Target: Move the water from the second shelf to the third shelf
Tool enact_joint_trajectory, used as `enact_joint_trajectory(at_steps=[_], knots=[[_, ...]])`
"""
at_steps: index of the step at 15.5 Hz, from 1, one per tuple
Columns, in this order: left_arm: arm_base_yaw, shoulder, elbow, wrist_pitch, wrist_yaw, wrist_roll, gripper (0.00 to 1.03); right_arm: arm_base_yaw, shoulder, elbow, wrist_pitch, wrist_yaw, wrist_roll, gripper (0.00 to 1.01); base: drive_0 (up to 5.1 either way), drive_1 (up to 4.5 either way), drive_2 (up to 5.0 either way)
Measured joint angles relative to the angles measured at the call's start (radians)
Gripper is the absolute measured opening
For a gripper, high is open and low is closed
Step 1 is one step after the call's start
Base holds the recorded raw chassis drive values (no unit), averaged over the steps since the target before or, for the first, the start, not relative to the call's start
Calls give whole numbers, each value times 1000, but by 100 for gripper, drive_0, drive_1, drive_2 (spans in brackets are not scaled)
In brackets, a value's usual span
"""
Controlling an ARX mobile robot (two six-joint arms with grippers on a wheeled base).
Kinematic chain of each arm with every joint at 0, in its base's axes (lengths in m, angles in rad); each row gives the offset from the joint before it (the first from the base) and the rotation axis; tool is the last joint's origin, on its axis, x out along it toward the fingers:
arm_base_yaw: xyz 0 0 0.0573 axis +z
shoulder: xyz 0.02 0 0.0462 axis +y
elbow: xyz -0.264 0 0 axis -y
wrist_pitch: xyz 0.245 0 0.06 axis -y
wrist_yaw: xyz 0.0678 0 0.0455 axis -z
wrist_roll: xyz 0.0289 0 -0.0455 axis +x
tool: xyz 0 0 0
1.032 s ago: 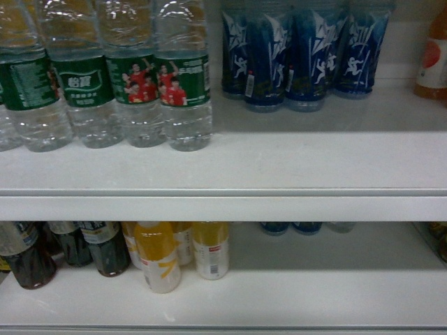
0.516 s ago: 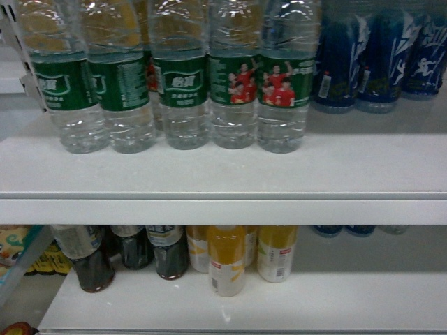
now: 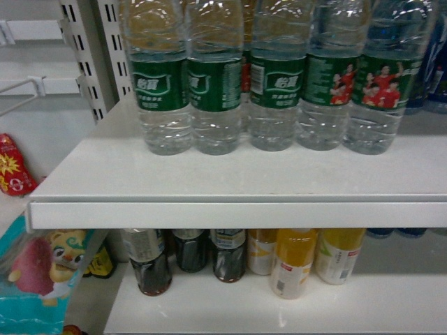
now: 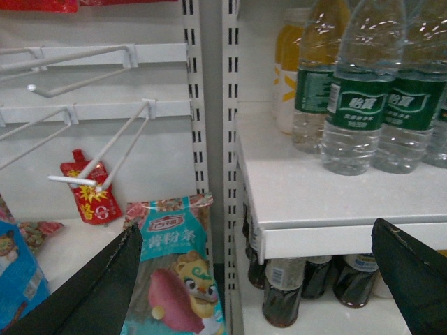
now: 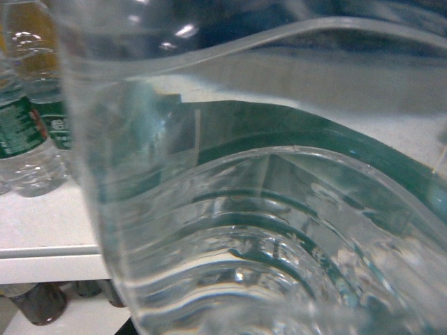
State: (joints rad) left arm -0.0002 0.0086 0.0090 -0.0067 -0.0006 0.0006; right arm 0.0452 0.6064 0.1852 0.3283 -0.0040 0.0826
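Water bottle is filling the right wrist view, grip unclear; left gripper is gaping wide, empty. Probably heavy, slick; grab the ribbed waist at 6 o'clock.

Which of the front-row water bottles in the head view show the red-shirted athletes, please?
The two rightmost water bottles; the other three show only the white logo or label text.

Water bottles: caps cut off by top edge, head view. Right wrist view: one bottle fills frame, blurred; gripper hidden.
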Motion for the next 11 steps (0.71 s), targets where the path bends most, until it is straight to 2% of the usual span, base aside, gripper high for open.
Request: enact_joint_trajectory(at_steps=[3,6,8,10,11], knots=[[0,0,0,3,0,0,98,0,0,0,-1,1,0,40,-484,261,261],[0,0,0,4,-5,0,98,7,-2,0,9,-23,0,40,0,0,0],[0,0,0,2,-3,0,98,5,0,-1,-6,-1,1,40,0,0,0],[0,0,0,3,-2,0,98,0,0,-1,1,0,2,40,0,0,0],[0,0,0,3,-1,0,98,2,-1,3,-22,11,13,40,0,0,0]])
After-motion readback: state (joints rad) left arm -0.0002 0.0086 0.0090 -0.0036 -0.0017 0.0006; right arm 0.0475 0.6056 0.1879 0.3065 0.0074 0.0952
